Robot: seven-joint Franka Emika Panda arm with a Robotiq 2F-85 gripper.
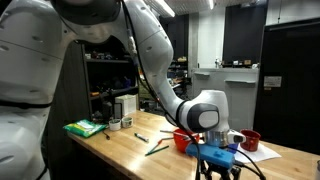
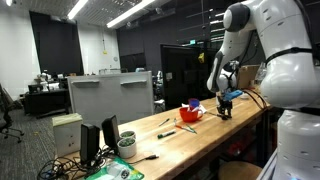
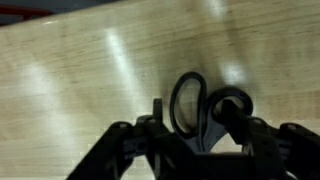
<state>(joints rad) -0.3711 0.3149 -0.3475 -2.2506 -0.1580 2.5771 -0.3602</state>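
Between the fingers (image 3: 125,150), at the centre of the gripper (image 3: 200,150), lie the scissors (image 3: 190,100). Handle loops sit side by side, poking out past the fingertips; blades hidden underneath. Not clamped, just straddling. Bare table (image 3: 70,80) all round; bowl (image 1: 180,137) near the fingers.

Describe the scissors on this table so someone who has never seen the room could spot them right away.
Start at the long wooden table and follow the white robot arm down to its hand, beside the red bowl. Right at that hand, in the wrist view, are the scissors. They show two black oval finger loops against the pale wood, and nothing else nearby has such twin loops.
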